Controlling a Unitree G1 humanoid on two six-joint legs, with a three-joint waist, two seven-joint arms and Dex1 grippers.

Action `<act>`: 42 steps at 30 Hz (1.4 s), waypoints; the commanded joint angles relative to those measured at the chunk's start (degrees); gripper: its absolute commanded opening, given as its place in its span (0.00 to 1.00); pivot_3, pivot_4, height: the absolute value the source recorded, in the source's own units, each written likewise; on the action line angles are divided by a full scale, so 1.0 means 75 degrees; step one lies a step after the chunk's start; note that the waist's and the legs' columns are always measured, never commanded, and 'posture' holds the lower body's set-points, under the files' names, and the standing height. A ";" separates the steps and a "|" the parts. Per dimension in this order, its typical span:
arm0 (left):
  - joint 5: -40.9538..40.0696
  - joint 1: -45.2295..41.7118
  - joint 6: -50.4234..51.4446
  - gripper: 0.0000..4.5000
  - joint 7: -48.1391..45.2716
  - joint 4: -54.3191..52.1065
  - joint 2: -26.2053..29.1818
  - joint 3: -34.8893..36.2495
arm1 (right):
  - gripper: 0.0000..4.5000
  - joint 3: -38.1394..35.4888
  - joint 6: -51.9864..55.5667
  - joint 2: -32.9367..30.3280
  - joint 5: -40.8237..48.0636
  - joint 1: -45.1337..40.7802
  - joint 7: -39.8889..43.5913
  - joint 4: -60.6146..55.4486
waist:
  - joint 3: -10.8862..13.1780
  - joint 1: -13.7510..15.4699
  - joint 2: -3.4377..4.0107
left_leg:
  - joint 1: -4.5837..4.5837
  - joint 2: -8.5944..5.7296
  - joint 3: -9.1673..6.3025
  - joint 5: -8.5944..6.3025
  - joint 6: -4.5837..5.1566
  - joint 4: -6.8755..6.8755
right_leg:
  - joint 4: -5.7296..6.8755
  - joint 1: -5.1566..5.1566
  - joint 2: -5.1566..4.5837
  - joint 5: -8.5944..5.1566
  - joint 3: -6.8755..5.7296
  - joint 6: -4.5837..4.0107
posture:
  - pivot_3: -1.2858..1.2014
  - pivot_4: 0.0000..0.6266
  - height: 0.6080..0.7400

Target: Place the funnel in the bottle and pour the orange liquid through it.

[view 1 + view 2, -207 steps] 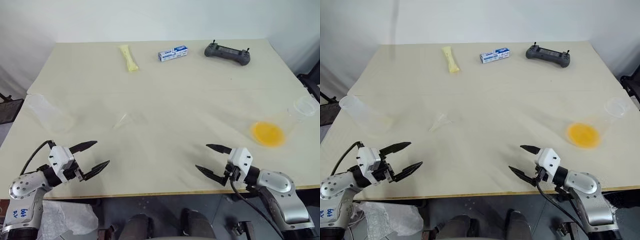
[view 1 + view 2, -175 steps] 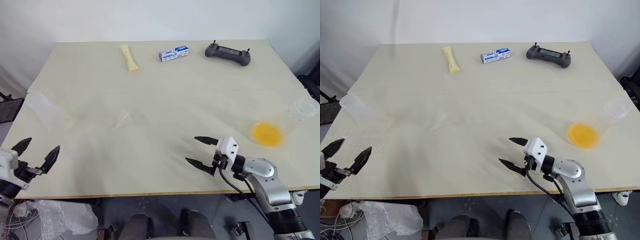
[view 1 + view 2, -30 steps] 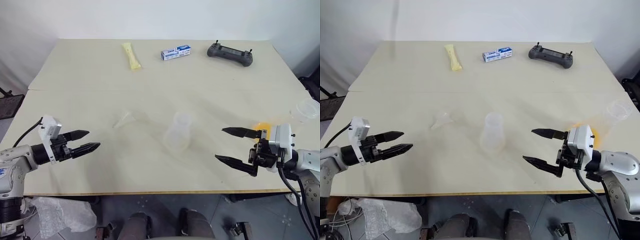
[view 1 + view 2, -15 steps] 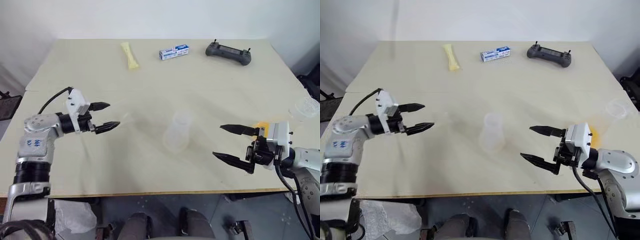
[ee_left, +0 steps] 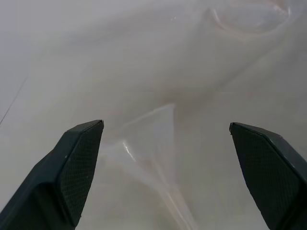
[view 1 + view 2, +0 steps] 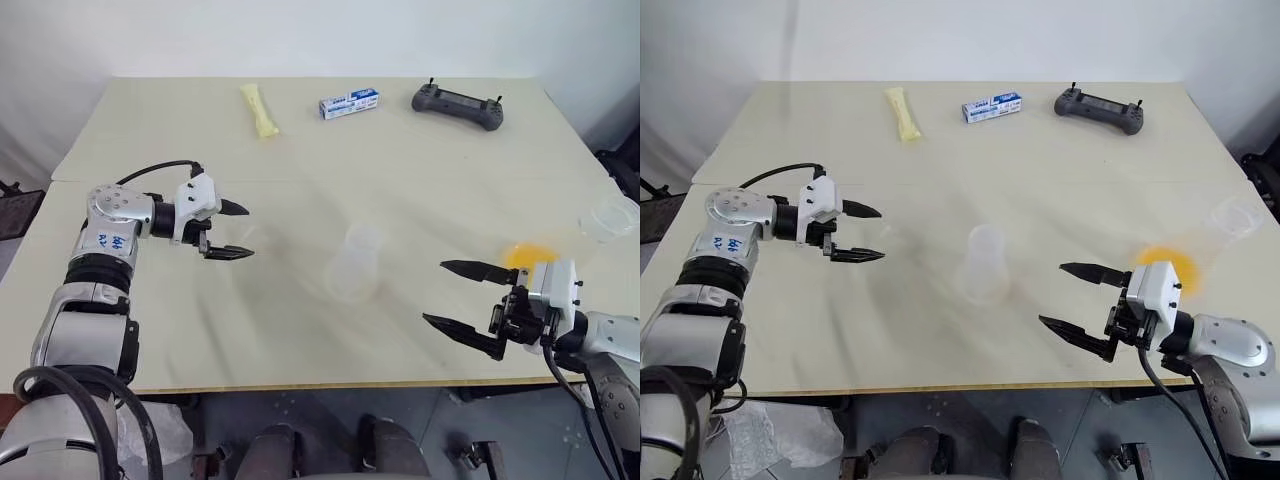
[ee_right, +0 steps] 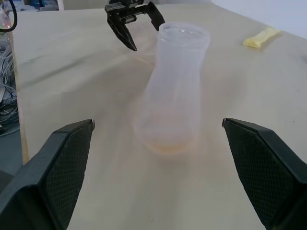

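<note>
The bench (image 6: 300,150) carries the clear bottle (image 6: 358,262) upright near the centre of the frame. To its left, at left of centre, the left gripper (image 6: 240,231) hovers with its fingers spread wide, empty. The transparent funnel (image 5: 151,139) lies on its side on the bench just ahead of those fingers, between their tips in the left wrist view. At the lower right the right gripper (image 6: 458,296) is also wide open and holds nothing, pointing towards the bottle and well apart from it. The orange liquid (image 6: 1162,268) sits in a clear beaker (image 6: 610,218) at the right edge. Along the top lie a pale yellow packet (image 6: 258,110), a small blue-and-white box (image 6: 348,103) and a dark controller (image 6: 457,105).
</note>
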 commanded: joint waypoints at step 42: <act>0.0846 -0.1116 -0.0064 0.01 -0.0729 0.0822 0.0423 0.0304 | 1.00 -0.0146 -0.0322 0.0119 -0.0207 0.0066 -0.0382 -0.0285 | 0.0013 -0.0031 -0.0021 | 0.0000 0.0009 -0.0022 0.0000 0.0004 0.0001 | 0.0006 -0.0009 0.0002 0.0001 0.0004 0.0002 | 0.52 0.24 1.00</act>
